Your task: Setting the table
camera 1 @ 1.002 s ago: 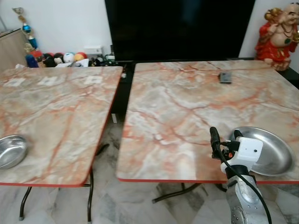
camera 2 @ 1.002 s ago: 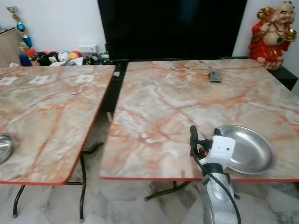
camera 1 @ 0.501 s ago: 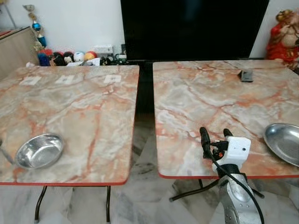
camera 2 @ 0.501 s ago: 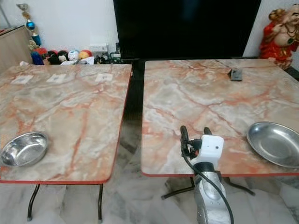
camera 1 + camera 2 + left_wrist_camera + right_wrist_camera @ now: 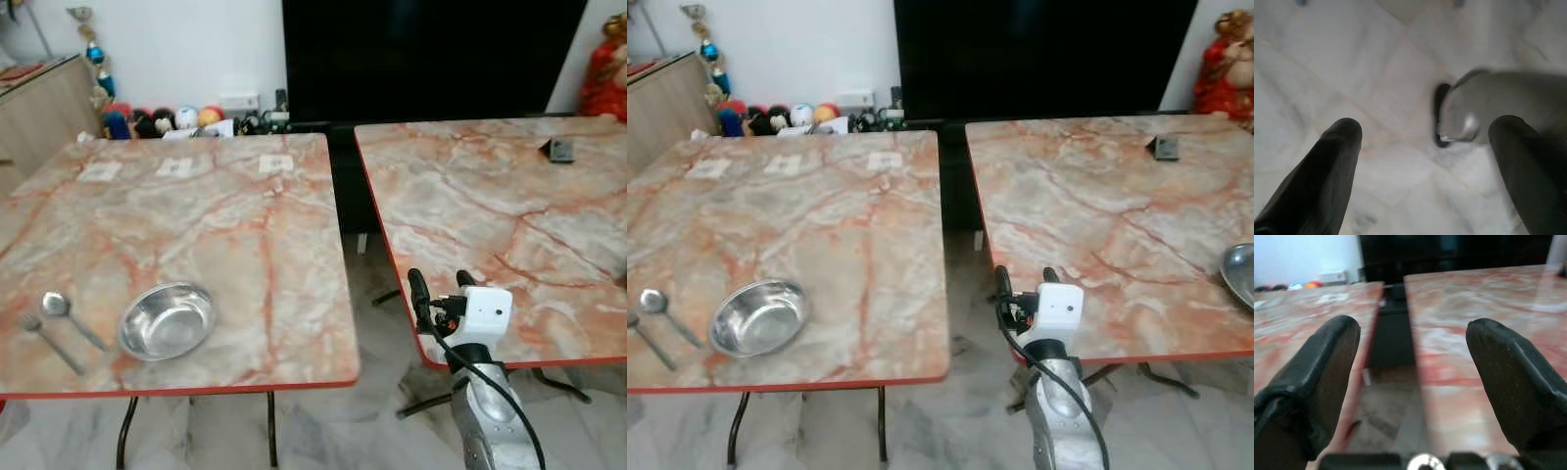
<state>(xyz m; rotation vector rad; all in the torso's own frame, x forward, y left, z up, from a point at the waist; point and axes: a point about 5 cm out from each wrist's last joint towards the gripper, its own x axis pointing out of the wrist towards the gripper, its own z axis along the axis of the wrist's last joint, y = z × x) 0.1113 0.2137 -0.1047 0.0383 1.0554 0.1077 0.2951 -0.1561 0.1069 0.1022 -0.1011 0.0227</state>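
I'm holding R gripper (image 5: 436, 290) empty, jaws wide, lower right of frame; L gripper (image 5: 1425, 147) wide too. Steel bowl (image 5: 167, 320) lower left; swinging over risks clipping table edge (image 5: 387, 284).

Head stereo pair looks forward-down over two orange-veined marble tables (image 5: 196, 225), sharing the round steel bowl (image 5: 167, 320); right wrist cam sights low along the gap between those tables, left wrist cam faces pale marble floor (image 5: 1352, 73) close-up.
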